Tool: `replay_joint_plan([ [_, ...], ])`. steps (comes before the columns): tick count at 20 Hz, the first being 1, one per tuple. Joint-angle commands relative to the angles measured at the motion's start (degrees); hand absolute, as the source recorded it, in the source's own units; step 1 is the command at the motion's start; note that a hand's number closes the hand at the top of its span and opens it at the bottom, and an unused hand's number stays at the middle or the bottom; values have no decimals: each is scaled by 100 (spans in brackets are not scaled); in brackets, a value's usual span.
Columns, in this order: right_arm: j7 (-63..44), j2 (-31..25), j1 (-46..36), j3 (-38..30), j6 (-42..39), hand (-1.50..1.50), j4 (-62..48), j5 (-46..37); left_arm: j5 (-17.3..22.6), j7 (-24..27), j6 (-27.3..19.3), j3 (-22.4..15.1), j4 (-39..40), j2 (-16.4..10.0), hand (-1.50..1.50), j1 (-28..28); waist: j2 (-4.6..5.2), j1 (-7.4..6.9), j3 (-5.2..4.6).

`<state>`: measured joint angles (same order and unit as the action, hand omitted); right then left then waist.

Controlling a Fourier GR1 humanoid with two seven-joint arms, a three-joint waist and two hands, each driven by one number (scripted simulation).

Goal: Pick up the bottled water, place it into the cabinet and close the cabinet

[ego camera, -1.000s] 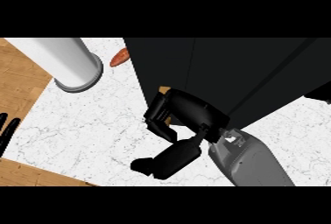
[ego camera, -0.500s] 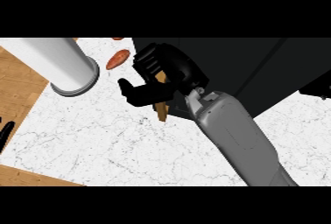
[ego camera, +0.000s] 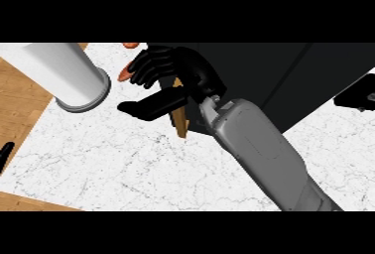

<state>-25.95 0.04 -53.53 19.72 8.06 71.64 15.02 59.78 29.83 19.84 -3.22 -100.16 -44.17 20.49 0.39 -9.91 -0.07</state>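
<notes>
Right hand (ego camera: 179, 72), open and empty, rests against door (ego camera: 179, 116). Door judged rigid, light-swinging; push near free edge. Bottle unseen.

Free: white marble counter top (ego camera: 110, 163), lower left and centre, open for passage.

Blocked, upper left: tall white cylinder with grey base ring (ego camera: 70, 74).

Blocked, upper right: black cabinet body (ego camera: 293, 74). A thin brown wooden panel (ego camera: 179, 119), seen edge-on, juts out before it.

Grey right forearm (ego camera: 256, 149) crosses diagonally. The right hand (ego camera: 176, 67) is at the cabinet front.

Cylinder-to-hand gap is narrow, with a small orange-red object (ego camera: 126, 73) in it.
</notes>
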Motion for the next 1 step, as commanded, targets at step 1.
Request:
replay_joint_plan([
  [1, 321, -4, -879, -730, 551, -150, -1008, 28, -10, -1, 22, 76, 81, -29, -150, 13, 196, 17, -14],
])
